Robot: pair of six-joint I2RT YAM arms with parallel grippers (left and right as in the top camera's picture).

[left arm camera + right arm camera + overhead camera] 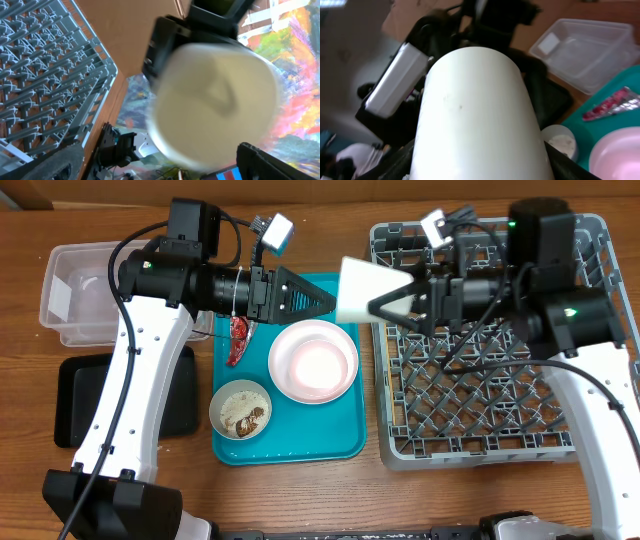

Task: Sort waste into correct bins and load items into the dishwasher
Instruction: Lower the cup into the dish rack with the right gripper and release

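The white cup (368, 290) hangs in the air above the bench, over the seam between the teal tray (340, 438) and the left rim of the grey dish rack (480, 405). It lies on its side. In the overhead view its long axis runs from 9 o'clock to 3 o'clock, with the wide end toward 9 and the narrow end toward 3.

The right tool (398, 298) comes in from 3 o'clock and is clamped on the cup. In its wrist view the dark fingers flank the white wall on both sides.

The left tool (328, 300) points in from 9 o'clock with its tip just at the cup's wide end. In its own view the fingers sit far apart at the lower corners and the cup's round end faces the lens, so it looks spread and not gripping, though blur makes this less than certain.

The rack's pegs spread from 3 o'clock round to 5 o'clock of the cup, directly under the right arm. The right arm is the nearer one and the one carrying, so the likely next move is a short carry toward 4 o'clock. The cup would then have to tip off its horizontal axis so that it seats between the pegs.
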